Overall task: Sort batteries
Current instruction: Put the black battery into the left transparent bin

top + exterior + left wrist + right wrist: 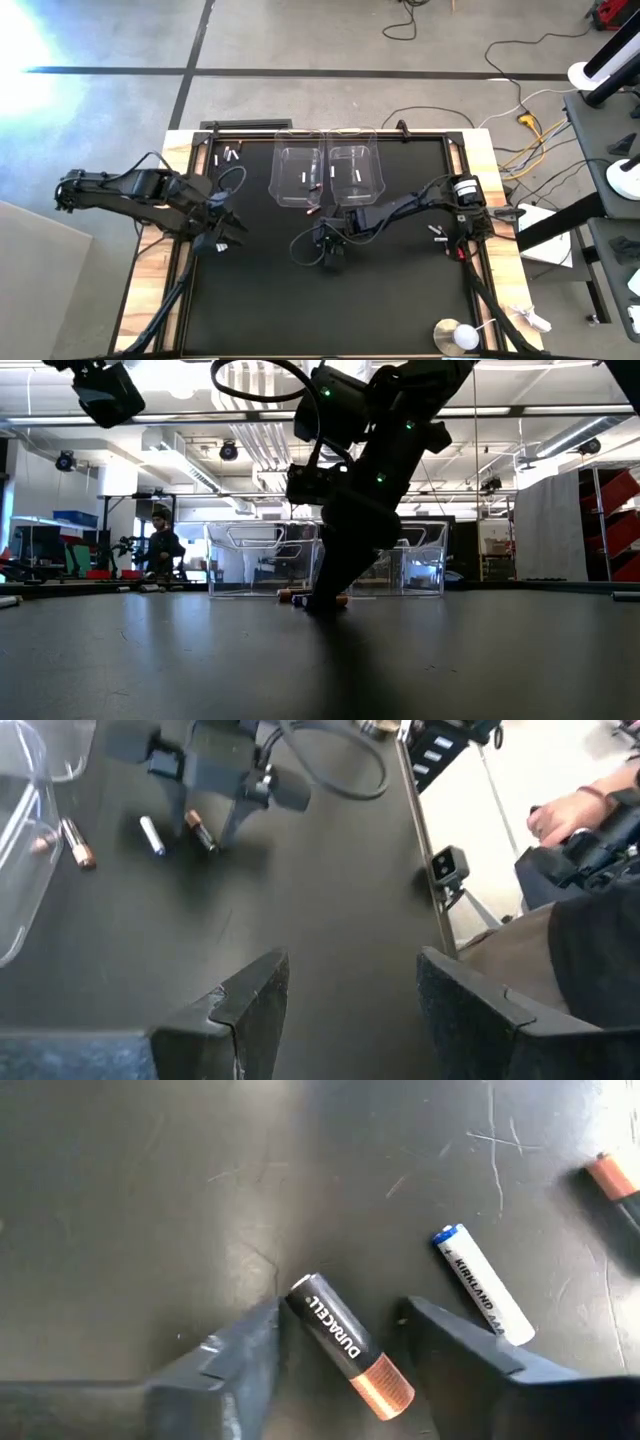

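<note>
My right gripper (340, 1330) is down at the black mat (260, 300), just near of the two clear tubs, and stands open. A black battery with a copper end (345, 1345) lies on its side between the fingers, slanted across the gap. A white battery (483, 1285) and another copper-ended battery (612, 1175) lie on the mat close by. The same gripper (325, 598) shows low on the mat in the low view. Over the mat's left part, my left gripper (350, 980) hangs open with nothing between its fingers. My right gripper has one fingertip (262, 1325) right at the battery's black end (300, 1295); whether they touch I cannot tell. The other finger (430, 1325) stands apart from the copper end. The fingers slant down from above. The battery lies flat on the mat.
Two clear tubs (300, 175) (355, 175) stand side by side at the far middle, each with a battery or two inside. Loose batteries lie at the far left (228, 155) and near the right edge (437, 232). A person (160, 545) stands beyond the table.
</note>
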`<act>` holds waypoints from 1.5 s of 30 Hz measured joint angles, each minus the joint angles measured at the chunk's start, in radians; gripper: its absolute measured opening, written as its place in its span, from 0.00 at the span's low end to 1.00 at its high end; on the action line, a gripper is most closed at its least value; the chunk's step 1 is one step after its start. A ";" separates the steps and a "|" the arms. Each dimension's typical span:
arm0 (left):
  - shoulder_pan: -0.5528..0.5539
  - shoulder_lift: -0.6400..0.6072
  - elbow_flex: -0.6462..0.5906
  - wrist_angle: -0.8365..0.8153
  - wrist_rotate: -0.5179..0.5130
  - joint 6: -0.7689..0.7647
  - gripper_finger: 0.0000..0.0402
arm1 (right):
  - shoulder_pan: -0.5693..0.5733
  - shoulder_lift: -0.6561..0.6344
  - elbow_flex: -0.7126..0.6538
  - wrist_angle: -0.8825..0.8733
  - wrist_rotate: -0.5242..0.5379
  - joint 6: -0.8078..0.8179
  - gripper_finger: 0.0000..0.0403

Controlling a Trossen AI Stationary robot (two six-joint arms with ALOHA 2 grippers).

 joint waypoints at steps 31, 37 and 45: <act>0.003 0.004 0.016 -0.003 0.000 0.198 0.49 | -0.051 -0.003 0.482 -0.289 -0.094 -0.072 0.10; 0.002 0.004 0.015 -0.002 -0.001 0.193 0.49 | -0.152 0.011 0.630 -0.245 -0.074 -0.103 0.11; 0.002 0.013 0.014 0.008 -0.002 0.183 0.49 | -0.294 0.176 0.759 -0.247 -0.111 -0.142 0.11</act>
